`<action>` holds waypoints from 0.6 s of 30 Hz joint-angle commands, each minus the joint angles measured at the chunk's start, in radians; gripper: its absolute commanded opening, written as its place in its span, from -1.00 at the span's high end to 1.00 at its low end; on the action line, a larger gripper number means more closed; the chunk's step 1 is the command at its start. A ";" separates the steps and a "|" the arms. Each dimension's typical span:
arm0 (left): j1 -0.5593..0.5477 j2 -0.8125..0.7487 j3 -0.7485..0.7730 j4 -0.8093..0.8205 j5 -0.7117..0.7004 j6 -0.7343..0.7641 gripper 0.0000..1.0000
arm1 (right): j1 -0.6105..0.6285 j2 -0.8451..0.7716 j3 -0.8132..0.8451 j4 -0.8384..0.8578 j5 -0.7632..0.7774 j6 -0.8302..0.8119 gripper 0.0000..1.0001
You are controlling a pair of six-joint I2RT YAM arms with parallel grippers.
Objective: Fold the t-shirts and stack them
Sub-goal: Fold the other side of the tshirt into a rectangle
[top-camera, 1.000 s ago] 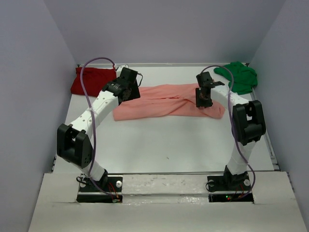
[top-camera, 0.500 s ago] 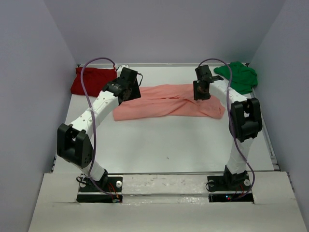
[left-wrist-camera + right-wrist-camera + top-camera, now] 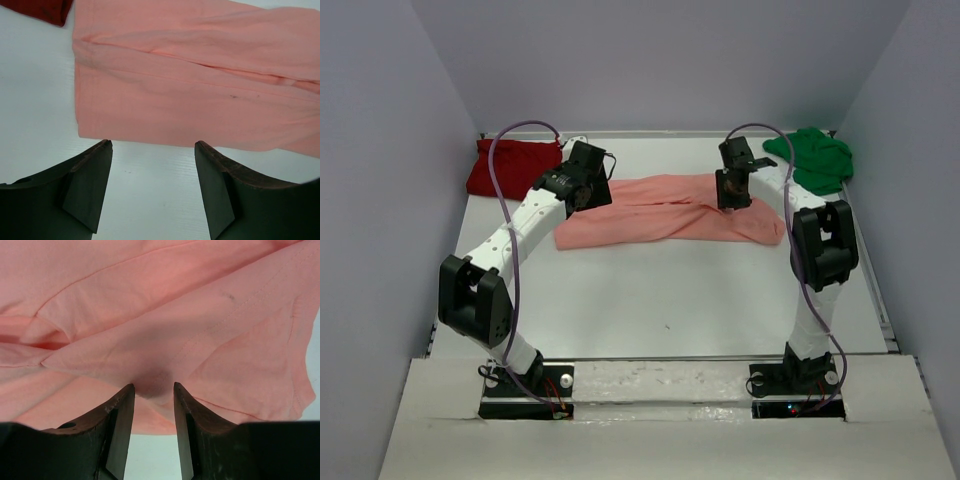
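Note:
The salmon-pink t-shirt (image 3: pixel 660 218) lies folded into a long band across the far half of the table. My right gripper (image 3: pixel 733 196) points down on the band's right part. In the right wrist view its jaws (image 3: pixel 154 385) stand partly open, tips just above the pink cloth (image 3: pixel 150 305), with a small shadowed hump of cloth between them. My left gripper (image 3: pixel 586 188) hangs wide open at the band's left end. Bare table shows between its fingers (image 3: pixel 152 142), just short of the shirt's near edge (image 3: pixel 200 100). The dark red t-shirt (image 3: pixel 510 168) and the bright green t-shirt (image 3: pixel 815 158) lie bunched in the far corners.
A corner of the dark red shirt (image 3: pixel 45 7) shows at the top left of the left wrist view. Grey walls close in the white table (image 3: pixel 660 300) on three sides. A raised white ledge (image 3: pixel 660 385) runs along the near edge between the arm bases.
My right gripper has moved toward the far wall and a little left over the pink shirt. The left arm and all three shirts look unchanged.

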 commanded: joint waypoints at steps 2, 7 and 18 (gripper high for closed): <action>0.000 0.000 -0.015 0.023 -0.006 0.010 -0.52 | 0.012 -0.006 -0.024 0.016 -0.006 -0.015 0.15; -0.002 0.000 -0.024 0.026 -0.005 0.012 -0.52 | 0.012 0.009 -0.038 0.021 -0.005 -0.004 0.16; 0.000 0.005 -0.038 0.032 -0.003 0.015 -0.52 | 0.021 0.020 -0.055 0.031 0.002 -0.001 0.45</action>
